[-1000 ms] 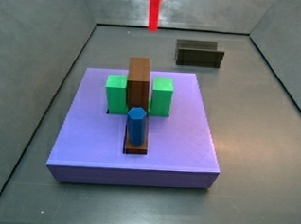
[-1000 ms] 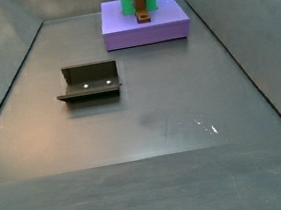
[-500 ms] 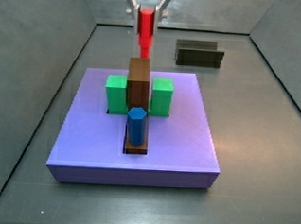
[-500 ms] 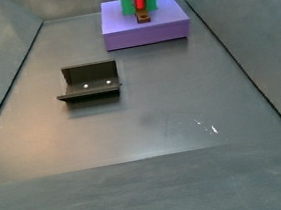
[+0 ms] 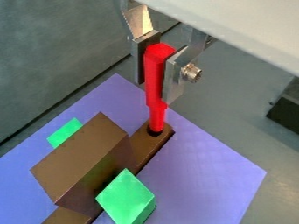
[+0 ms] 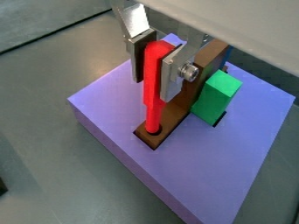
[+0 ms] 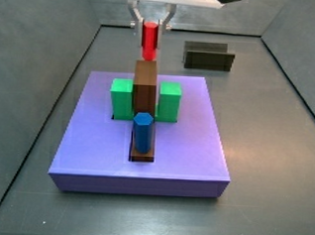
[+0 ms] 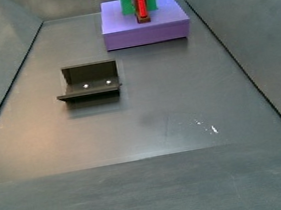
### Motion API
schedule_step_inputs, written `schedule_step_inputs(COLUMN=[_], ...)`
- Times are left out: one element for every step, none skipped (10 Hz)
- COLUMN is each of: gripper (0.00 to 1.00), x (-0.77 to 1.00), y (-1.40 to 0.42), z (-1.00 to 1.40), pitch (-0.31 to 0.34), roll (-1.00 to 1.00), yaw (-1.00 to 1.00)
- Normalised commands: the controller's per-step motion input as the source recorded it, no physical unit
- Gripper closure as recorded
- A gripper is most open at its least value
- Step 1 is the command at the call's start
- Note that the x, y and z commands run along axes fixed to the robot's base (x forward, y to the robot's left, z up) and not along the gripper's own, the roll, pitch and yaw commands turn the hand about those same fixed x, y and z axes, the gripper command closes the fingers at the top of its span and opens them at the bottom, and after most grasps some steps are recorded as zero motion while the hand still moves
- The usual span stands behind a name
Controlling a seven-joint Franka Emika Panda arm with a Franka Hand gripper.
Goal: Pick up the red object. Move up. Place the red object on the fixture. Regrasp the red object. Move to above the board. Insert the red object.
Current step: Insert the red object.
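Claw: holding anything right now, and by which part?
Yes. The claw is shut on the red object, gripping its upper end between the fingers. The object stands upright, its lower tip at the brown bar on the board.

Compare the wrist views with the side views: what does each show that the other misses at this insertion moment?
Only the wrist views clearly show the tip of the long bright red peg entering the brown bar's end slot. Only the side views show the blue hexagonal peg and, clearly, the dark boxy fixture standing apart on the floor. Both show the red peg upright, the lavender-blue board and green blocks.
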Motion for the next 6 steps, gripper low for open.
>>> schedule_step_inputs(gripper=[1.00, 1.00, 1.00, 1.00, 1.00, 1.00], x=[0.00, 0.00, 0.00, 0.00, 0.00, -0.01], y=[0.00, 0.00, 0.02, 0.11, 0.09, 0.00], z=[-0.22, -0.25, -0.33, -0.48, -0.71, -0.87], pitch=[0.019, 0.021, 0.019, 0.000, 0.000, 0.000], roll=[-0.23, -0.21, -0.17, -0.10, 0.00, 0.01], yaw=[0.00, 0.00, 0.00, 0.00, 0.00, 0.00])
